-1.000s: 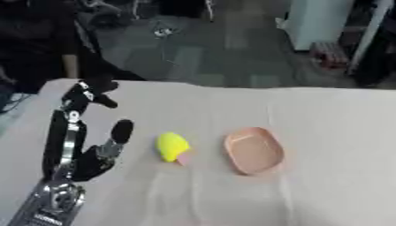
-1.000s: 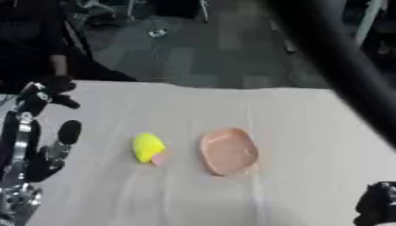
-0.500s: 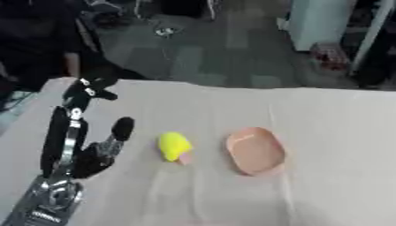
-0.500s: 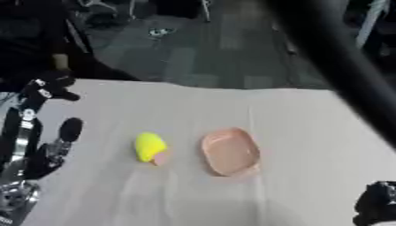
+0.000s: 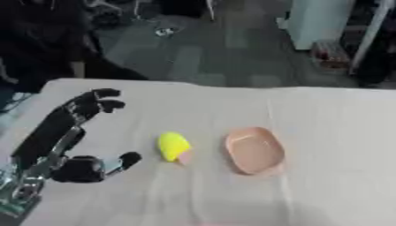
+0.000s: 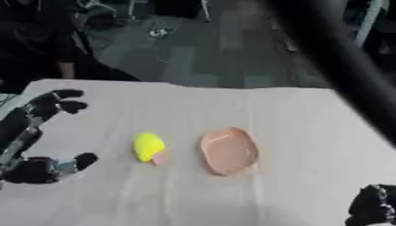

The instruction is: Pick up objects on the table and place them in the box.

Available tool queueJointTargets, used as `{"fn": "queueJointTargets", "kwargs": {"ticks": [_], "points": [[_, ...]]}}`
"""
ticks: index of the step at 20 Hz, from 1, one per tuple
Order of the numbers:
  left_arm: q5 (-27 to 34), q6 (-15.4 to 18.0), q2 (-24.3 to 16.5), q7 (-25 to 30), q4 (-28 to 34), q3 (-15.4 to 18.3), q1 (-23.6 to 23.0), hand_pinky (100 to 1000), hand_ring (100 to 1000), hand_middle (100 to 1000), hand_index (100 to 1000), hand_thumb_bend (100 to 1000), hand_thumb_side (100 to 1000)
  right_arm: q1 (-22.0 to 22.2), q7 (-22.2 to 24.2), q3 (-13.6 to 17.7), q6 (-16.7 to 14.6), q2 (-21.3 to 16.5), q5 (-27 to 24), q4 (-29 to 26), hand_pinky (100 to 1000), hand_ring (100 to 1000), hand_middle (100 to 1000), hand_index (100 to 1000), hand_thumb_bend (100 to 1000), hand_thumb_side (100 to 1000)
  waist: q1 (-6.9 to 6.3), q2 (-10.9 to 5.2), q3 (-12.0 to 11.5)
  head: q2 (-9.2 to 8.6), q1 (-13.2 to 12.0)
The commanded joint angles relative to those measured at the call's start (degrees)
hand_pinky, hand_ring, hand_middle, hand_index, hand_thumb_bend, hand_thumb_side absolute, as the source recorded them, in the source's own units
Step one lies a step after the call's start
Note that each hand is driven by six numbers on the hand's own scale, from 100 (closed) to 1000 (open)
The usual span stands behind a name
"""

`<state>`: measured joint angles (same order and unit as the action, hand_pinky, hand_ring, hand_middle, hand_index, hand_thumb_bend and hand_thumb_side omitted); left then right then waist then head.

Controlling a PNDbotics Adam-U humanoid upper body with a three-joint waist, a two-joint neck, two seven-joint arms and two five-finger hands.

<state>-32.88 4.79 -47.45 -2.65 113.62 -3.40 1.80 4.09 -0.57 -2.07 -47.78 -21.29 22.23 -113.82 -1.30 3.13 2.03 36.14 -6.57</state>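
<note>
So, left hand (image 5: 74, 132) open, fingers relaxed, empty, left of yellow thing (image 5: 173, 146). Pink dish (image 5: 254, 150) just right. Right hand (image 6: 371, 206) near-right corner, can't tell grip.

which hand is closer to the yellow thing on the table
Left. The left hand is just to the left of the yellow object, not touching it. The right hand sits far off at the lower right corner, beyond the pink dish.

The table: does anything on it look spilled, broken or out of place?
Nothing looks spilled or broken. A yellow object lies beside an empty pink dish on the cloth. One oddity: no box shows in either view. The left hand hovers nearby, fingers relaxed.
</note>
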Motion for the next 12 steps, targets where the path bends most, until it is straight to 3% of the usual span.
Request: {"fn": "queueJointTargets", "kwargs": {"ticks": [1, 6, 12], "points": [[-0.3, -0.3, -5.4, 6.0, 1.0, 0.7, 0.8, 978, 757, 868, 825, 556, 802, 0.1, -0.2, 0.3, 0.1, -1.3, 0.1, -0.8, 212, 374, 375, 497, 100, 1000, -0.20, -0.62, 0.1, 0.30, -0.4], [-2.3, -1.6, -11.3, 14.7, 1.0, 0.4, 2.5, 1000, 817, 867, 799, 562, 767, -0.2, 0.1, 0.3, 0.1, -1.7, -0.3, -0.8, 212, 374, 376, 497, 100, 1000, -0.65, -0.65, 0.6, 0.57, -1.2], [-7.7, -3.3, -15.9, 20.0, 1.0, -0.3, 5.1, 1000, 868, 868, 782, 568, 755, -1.0, 0.8, 0.4, 0.0, -2.4, -1.4, -0.8, 213, 374, 375, 497, 100, 1000, -1.09, -0.51, 1.7, 0.44, -1.9]]}}
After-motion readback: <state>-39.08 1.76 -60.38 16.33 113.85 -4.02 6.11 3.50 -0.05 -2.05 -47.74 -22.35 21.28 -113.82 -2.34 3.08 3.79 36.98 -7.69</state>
